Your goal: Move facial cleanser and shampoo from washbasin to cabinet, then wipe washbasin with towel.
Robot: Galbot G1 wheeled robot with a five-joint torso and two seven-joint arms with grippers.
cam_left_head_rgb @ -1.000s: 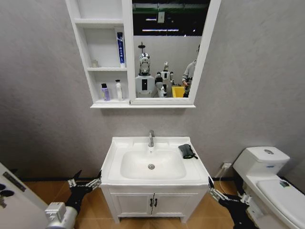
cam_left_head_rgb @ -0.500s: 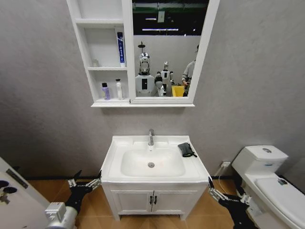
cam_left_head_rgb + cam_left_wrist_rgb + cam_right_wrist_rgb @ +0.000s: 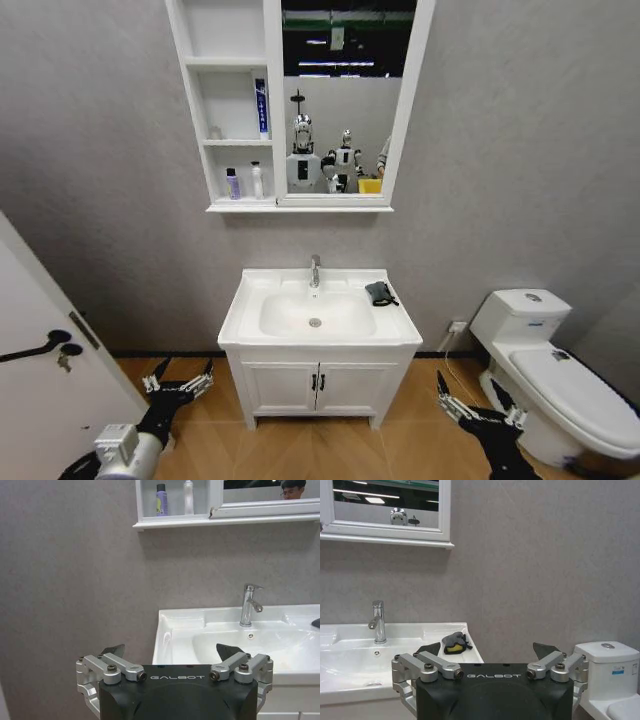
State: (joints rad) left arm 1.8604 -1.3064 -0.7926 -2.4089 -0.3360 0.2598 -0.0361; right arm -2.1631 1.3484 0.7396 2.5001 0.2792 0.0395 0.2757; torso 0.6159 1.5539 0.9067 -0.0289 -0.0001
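Room: grey bathroom wall facing you, a door [image 3: 40, 330] at far left and a white toilet [image 3: 545, 360] at far right.
Left gripper [image 3: 178, 380]: you hold it low, in front of the vanity's left corner and well apart from everything; its fingers stand spread wide with nothing between them.
Cabinet [image 3: 235, 205]: high on the wall left of the mirror [image 3: 335, 100]; a purple bottle [image 3: 232, 184] and a pale bottle [image 3: 256, 181] stand side by side on the lowest open shelf, so the two toiletries look already put away.
Washbasin [image 3: 320, 335]: bare apart from the tap [image 3: 315, 271] and the drain.
Towel [image 3: 379, 292]: bunched on the rim at the basin's right rear, near the wall — left there as you back away, so the wipe is, by my reading, already done.
Right gripper [image 3: 468, 402]: low between vanity and toilet, fingers apart and empty; it is the nearer arm to the cloth.
Risk: you stand well back, so a reach from here would likely fall short or catch the front edge of the basin.
Risk: the cloth is loosely crumpled — a shallow pinch may lift one fold only and drag the rest off the rim.
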